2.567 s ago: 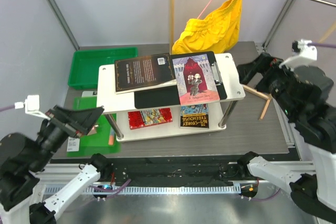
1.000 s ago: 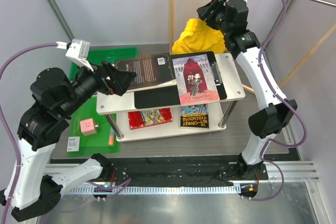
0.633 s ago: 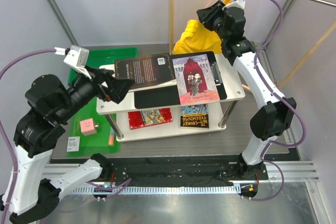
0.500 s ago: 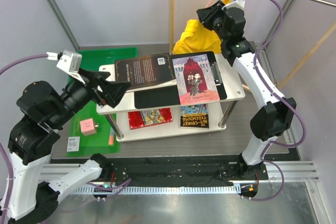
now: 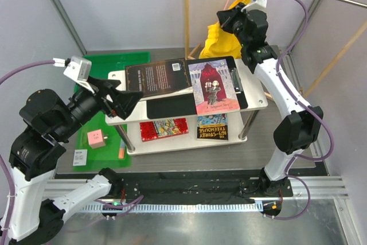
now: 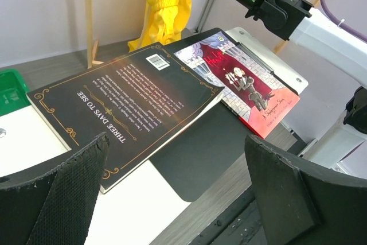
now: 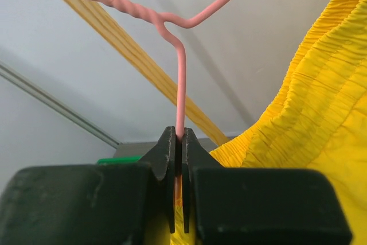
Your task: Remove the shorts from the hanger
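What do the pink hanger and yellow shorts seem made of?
The hanger looks like thin wire, probably metal under a smooth pink coat, twisted at the neck. The shorts look like soft matte fabric, finely gathered at the waistband.

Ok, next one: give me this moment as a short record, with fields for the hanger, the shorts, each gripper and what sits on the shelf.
hanger: pink wire, held up at the back; whether its hook is on a rail cannot be told
shorts: yellow, draped on the hanger, not yet off
right gripper: shut on the hanger's wire, below its twisted neck
left gripper: open, holding nothing, near the left end of the white shelf
shelf top: dark book, red book, black clipboard beneath them
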Controlling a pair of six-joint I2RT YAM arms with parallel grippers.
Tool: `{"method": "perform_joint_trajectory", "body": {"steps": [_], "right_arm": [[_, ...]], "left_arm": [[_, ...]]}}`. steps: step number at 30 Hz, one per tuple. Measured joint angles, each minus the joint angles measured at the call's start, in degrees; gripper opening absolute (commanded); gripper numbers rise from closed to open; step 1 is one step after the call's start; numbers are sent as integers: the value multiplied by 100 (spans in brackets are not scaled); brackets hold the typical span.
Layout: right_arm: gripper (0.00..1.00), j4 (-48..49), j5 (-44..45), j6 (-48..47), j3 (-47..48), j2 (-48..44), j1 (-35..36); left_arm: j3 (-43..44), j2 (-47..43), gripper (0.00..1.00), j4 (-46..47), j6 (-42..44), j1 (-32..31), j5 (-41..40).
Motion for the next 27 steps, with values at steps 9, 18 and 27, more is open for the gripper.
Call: {"method": "perform_joint_trajectory", "body": {"steps": [9,18,27], "right_arm": [[1,538,-114,-693,-236,0,11],[1,863,-332,-1088,-328,0,138],[1,787,-466,-1360,-181,2,149]], "left_arm": [[-39,37,100,-85,0,0,2],[-63,129,100,-87,-11,0,0],[-92,149,100,-85,-52,0,0]]}}
